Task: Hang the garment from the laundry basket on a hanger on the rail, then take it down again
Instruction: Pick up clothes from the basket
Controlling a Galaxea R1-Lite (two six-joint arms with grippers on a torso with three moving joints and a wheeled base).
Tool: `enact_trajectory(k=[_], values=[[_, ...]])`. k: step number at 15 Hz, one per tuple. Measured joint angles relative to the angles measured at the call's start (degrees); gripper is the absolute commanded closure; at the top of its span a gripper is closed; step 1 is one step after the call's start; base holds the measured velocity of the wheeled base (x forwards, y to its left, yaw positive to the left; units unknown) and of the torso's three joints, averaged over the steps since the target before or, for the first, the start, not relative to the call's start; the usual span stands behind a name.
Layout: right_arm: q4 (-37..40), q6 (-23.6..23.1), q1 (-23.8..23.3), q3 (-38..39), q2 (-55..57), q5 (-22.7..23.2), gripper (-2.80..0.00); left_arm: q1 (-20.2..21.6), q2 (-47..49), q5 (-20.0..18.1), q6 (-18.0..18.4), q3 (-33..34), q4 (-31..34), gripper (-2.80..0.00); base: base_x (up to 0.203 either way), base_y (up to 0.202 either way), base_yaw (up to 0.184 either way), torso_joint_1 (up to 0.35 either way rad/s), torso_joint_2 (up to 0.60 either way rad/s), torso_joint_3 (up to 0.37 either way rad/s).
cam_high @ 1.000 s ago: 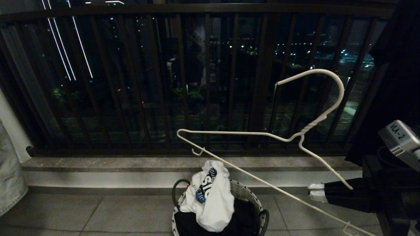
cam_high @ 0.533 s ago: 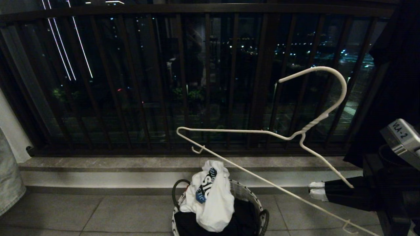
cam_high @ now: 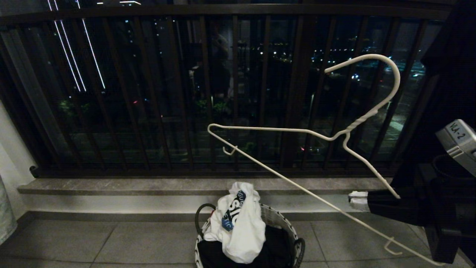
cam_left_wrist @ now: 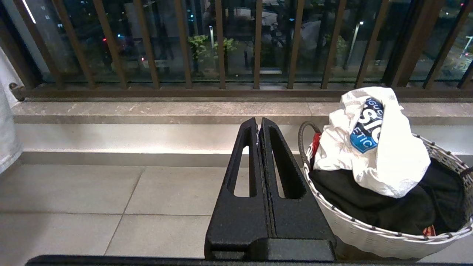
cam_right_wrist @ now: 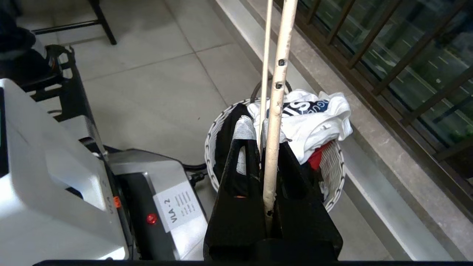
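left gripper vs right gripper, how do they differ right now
The right gripper is clamped on the hanger, holding it up in front of the balcony railing; the left gripper is shut on nothing. The right gripper sits to the right of the laundry basket; the left sits low beside it. Both are black with slotted fingers.

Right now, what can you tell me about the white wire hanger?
The hanger is thin white wire with a big curved hook on top, a twisted neck, and small notch hooks on its bottom bar. It is held in the air, tilted, in front of the dark balcony railing. The right gripper is shut on one arm of it. No clothes hang on it.
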Motion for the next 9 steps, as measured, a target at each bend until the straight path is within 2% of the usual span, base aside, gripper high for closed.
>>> enact_trajectory(k=[9], values=[[-0.1,-0.2,0.0,-0.1,0.1,-5.3,0.0,0.0,0.0,0.0,0.0,0.0,0.0,0.0,0.0,0.0,0.0,0.0,0.0,0.0]])
